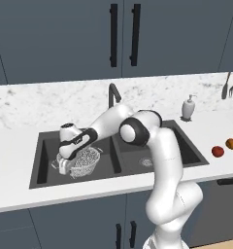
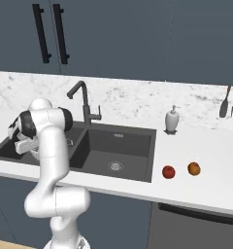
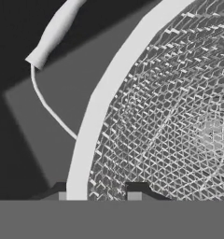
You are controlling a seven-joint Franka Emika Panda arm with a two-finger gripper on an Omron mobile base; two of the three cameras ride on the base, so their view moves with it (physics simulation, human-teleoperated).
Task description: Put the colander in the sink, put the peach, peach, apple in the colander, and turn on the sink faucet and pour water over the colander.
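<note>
In the left basin of the sink (image 1: 45, 160), the colander (image 1: 87, 162) sits under the gripper (image 3: 97, 195), whose open fingers straddle its rim. The sink faucet (image 1: 112, 95) rises behind. On the counter's right end lie the apple (image 1: 217, 151) and a peach (image 1: 231, 143), near a soap dispenser (image 1: 188, 107).

A silver wire-mesh colander (image 1: 85, 162) is gleaming inside the dark grey sink (image 1: 41, 160), a red apple (image 2: 169, 171) and an orange peach (image 2: 194, 168) are glowing on the white counter (image 2: 206, 189), beneath grey-veined marble backsplash (image 1: 50, 102) and slate-blue cabinets (image 1: 176, 34).
</note>
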